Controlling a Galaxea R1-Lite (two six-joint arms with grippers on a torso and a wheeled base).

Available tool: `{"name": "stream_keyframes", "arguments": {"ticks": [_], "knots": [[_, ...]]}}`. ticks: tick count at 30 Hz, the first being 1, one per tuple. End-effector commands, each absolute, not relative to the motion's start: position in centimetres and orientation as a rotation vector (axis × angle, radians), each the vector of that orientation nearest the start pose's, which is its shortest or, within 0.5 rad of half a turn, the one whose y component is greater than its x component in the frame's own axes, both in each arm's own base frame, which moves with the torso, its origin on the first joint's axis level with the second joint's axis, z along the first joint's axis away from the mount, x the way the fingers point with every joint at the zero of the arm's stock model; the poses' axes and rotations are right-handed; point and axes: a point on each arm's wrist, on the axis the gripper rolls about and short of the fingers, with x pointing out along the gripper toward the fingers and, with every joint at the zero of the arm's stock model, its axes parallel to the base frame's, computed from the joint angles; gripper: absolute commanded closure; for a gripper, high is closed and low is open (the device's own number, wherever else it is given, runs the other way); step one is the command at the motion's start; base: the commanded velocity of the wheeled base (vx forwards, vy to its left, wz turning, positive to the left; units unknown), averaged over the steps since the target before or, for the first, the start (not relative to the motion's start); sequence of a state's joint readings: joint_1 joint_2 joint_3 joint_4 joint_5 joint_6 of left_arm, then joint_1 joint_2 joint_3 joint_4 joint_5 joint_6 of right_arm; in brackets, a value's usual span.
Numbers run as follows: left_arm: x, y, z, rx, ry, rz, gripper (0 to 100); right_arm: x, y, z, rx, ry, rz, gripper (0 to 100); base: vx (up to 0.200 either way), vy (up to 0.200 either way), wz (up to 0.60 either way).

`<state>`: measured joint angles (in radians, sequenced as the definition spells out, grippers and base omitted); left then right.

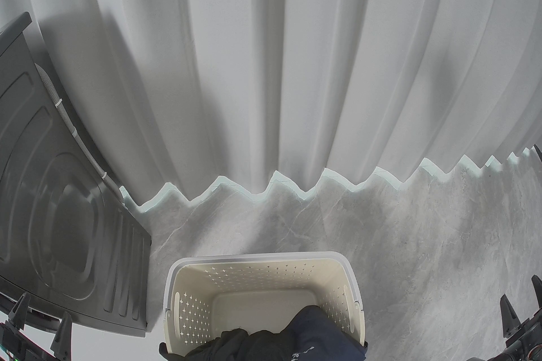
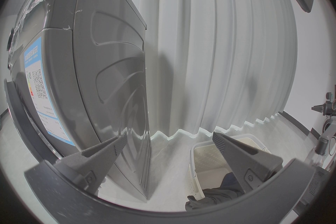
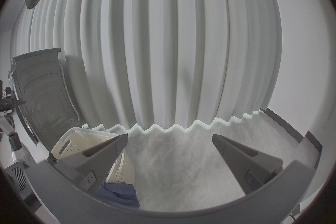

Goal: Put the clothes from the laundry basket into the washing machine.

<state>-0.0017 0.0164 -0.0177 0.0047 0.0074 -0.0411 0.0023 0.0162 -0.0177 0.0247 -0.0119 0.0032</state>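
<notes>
The left gripper (image 2: 168, 139) is wide open and there is nothing between its two fingers. It hangs low at the near left, close to the grey side panel of the washing machine (image 2: 105, 70). The right gripper (image 3: 169, 139) is also wide open and holds nothing. It is at the near right, over the grey marbled floor (image 1: 429, 243), apart from the laundry basket (image 1: 254, 273). This cream basket with small holes stands on the floor between the two grippers, just to the right of the machine. The clothes (image 1: 305, 331), one dark navy piece and one black piece, lie in the near part of the basket and hang over its near rim. A corrugated hose (image 1: 68, 119) runs down the far edge of the machine. Behind everything a white pleated curtain (image 1: 282, 69) comes down to the floor
</notes>
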Motion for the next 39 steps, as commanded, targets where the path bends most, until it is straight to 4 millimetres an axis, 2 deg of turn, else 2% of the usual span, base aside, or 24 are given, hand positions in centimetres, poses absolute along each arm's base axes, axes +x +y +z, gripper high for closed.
{"name": "stream_keyframes", "arguments": {"ticks": [1,4,39], "knots": [[-2.25,0.03,7.56,-0.041,0.009,0.006,0,-2.29,-0.03,7.62,0.003,0.023,-0.009,0,0.000,0.000,0.00],[-2.25,0.02,7.56,-0.041,0.009,0.008,0,-2.29,-0.03,7.62,0.003,0.023,-0.009,0,0.200,0.000,0.00],[-2.25,0.02,7.56,-0.041,0.009,0.005,0,-2.29,-0.04,7.62,0.003,0.023,-0.008,0,0.000,0.000,0.00]]}}
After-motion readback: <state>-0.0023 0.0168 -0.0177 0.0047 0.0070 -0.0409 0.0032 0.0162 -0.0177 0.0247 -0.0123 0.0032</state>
